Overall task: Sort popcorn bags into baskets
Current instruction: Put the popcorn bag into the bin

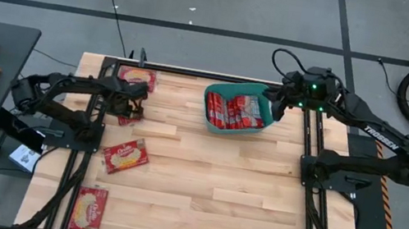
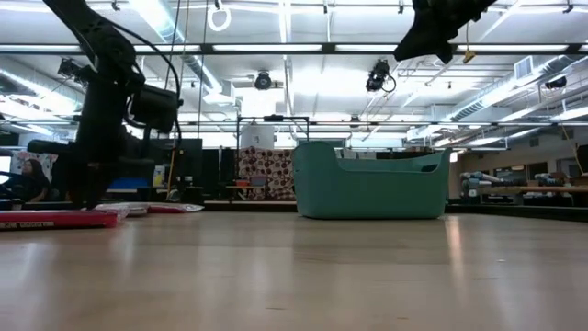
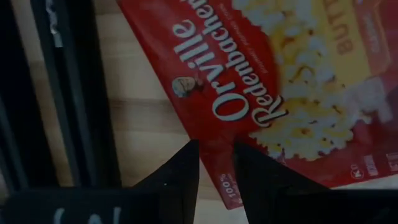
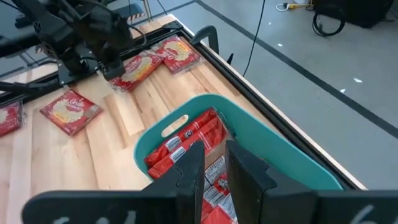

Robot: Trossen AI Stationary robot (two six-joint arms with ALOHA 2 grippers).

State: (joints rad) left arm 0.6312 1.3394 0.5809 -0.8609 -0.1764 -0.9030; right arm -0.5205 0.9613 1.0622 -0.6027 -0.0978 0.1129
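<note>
**Wooden table, sorting half done**

On the table [image 1: 218,183]: tub [image 1: 211,122] part filled. Left gripper [image 3: 214,163] nearly closed at a bag [image 3: 280,74] edge, likely to pinch it. Right gripper [image 4: 214,163] above tub, narrowly parted, empty.

Pale wooden desk [image 1: 208,190], planked, smooth with a soft sheen. Teal basket [image 4: 292,155] just under the right hand [image 4: 214,165], smooth matt plastic. Red popcorn bags [image 3: 280,81] right below the left hand [image 3: 214,165], glossy printed film. Both hands dark, matt.
</note>
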